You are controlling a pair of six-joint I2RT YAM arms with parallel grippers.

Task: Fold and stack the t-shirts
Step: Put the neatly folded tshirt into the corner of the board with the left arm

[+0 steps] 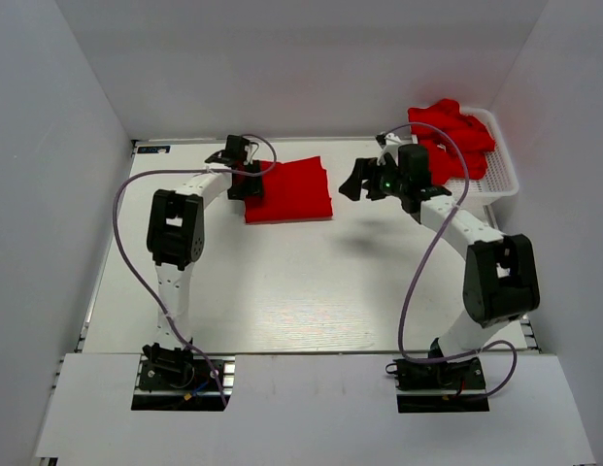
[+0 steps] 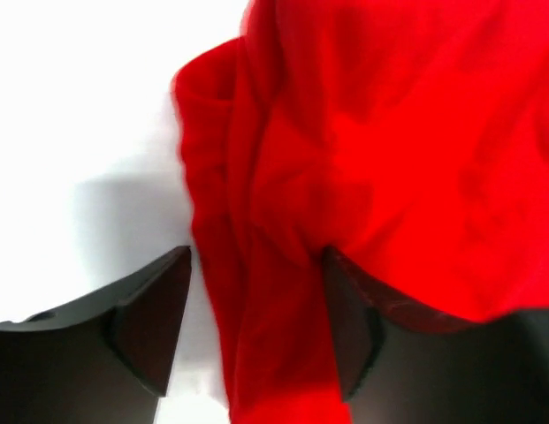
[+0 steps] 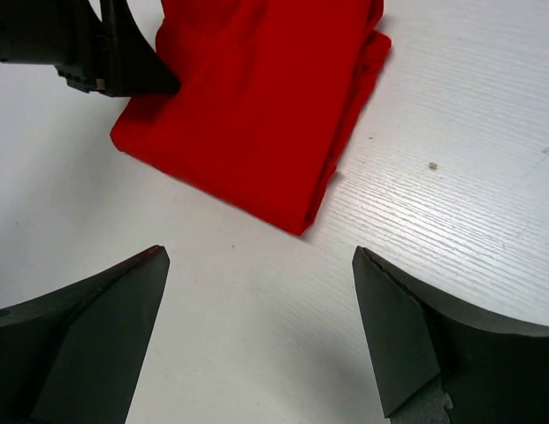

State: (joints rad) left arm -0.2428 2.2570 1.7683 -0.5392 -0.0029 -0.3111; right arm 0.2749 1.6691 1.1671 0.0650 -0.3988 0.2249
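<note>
Peering down, I saw the white basket (image 1: 503,181) held crumpled red t-shirts (image 1: 452,131); my left gripper (image 2: 256,261) straddled the folded t-shirt (image 1: 293,189) edge, jaws unclenched, and my right gripper (image 3: 256,256) gaped wide.

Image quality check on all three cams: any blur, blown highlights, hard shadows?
Left wrist: soft focus, the folded t-shirt fills most of the frame, its red saturated with little fold detail, and the table is blown to plain white. Right wrist: sharp, table grain readable, no glare. Top external: even light, only faint shadows on the table.
</note>
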